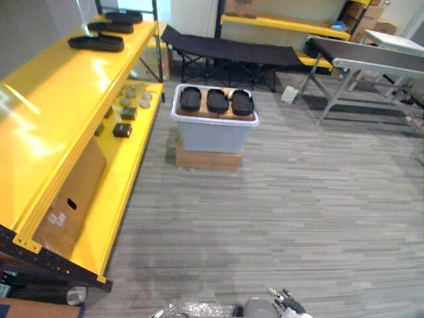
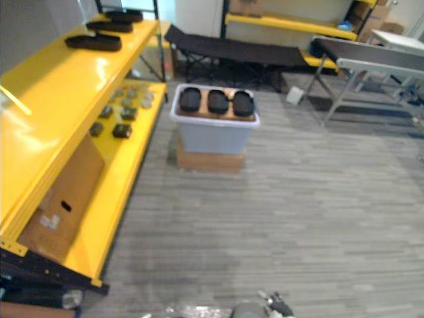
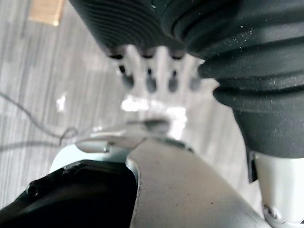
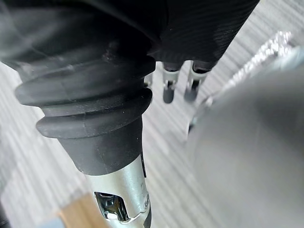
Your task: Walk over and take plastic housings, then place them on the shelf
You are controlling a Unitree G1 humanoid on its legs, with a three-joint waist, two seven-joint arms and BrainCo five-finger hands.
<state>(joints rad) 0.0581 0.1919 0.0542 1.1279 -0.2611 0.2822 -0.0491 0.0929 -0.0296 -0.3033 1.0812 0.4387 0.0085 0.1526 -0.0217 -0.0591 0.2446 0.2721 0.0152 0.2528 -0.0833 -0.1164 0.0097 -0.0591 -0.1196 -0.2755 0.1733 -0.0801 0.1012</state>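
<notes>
Found the left hand hanging fingers-down over the grey plank floor, fingers side by side, straight and loose, with nothing between them. Found the right hand in the same pose above the floor, fingers relaxed and empty. Could not make out either thumb.

Counted six black oval housings in all, none in either hand. Logged three housings lying side by side in a row on a sheet of cardboard across the top of a grey bin. Noted the bin standing on a flat cardboard box on the floor, just beside the far end of the yellow shelf. Logged three more housings on the top level of that shelf at its far end, one behind the other and slightly apart.

Recorded several small dark and pale parts on the lower level; could not count them reliably. Recorded one flattened carton leaning on the lower level, nearer the camera.

Noted one black folding cot behind the bin and one conveyor on the right, well apart from the bin.
</notes>
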